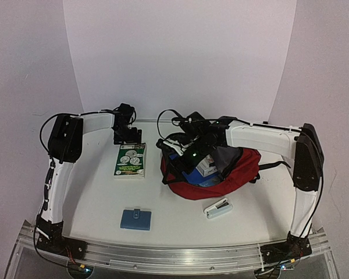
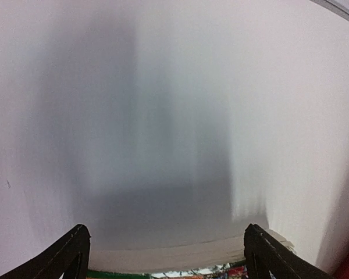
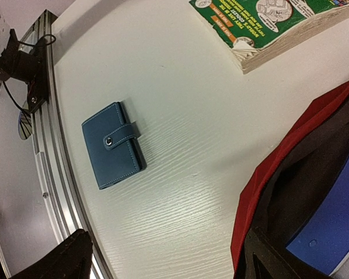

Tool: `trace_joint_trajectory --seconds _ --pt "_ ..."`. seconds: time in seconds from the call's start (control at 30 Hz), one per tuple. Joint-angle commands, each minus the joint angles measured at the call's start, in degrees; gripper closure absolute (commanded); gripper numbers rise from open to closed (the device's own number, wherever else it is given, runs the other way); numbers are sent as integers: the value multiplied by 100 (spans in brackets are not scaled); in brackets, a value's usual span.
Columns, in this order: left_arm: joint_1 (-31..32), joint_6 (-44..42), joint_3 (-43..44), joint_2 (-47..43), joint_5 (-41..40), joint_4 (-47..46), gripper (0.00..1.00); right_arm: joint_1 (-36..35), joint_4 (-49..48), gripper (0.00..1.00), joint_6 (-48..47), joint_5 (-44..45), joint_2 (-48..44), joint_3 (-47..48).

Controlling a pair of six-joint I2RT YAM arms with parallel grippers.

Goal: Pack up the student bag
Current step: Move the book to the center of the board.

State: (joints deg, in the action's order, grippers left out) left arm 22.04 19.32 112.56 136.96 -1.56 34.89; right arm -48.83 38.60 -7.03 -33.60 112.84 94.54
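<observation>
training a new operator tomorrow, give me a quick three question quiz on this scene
1. True or false: the blue wallet lies on the table, outside the student bag.
2. Which lies nearest the left gripper? A green book; B blue wallet; C student bag.
3. Is the right gripper open or shut?
Key: 1 true; 2 A; 3 open.

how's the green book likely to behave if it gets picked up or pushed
The green book looks like a thick paperback, so probably heavy for its size and apt to sag or fan open if lifted by one edge. It lies flat on the table, so it shouldn't roll or tip; a push would likely just slide it.
</observation>
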Motion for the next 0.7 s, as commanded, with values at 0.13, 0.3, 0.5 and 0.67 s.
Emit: trace_joint_trajectory --seconds 0.13,0.3,0.5,0.67 --pt "19 269 -1623 -903 326 -311 15 -143 -264 8 248 79 173 385" --pt "206 409 -2858 -1711 402 -740 17 -195 -534 10 642 62 700 826" --pt "275 843 -4003 -2958 588 -1220 12 -451 -648 16 1055 113 1423 1337" --pt "274 1154 -4666 -4260 288 -948 6 -594 -721 17 1532 83 1967 1883"
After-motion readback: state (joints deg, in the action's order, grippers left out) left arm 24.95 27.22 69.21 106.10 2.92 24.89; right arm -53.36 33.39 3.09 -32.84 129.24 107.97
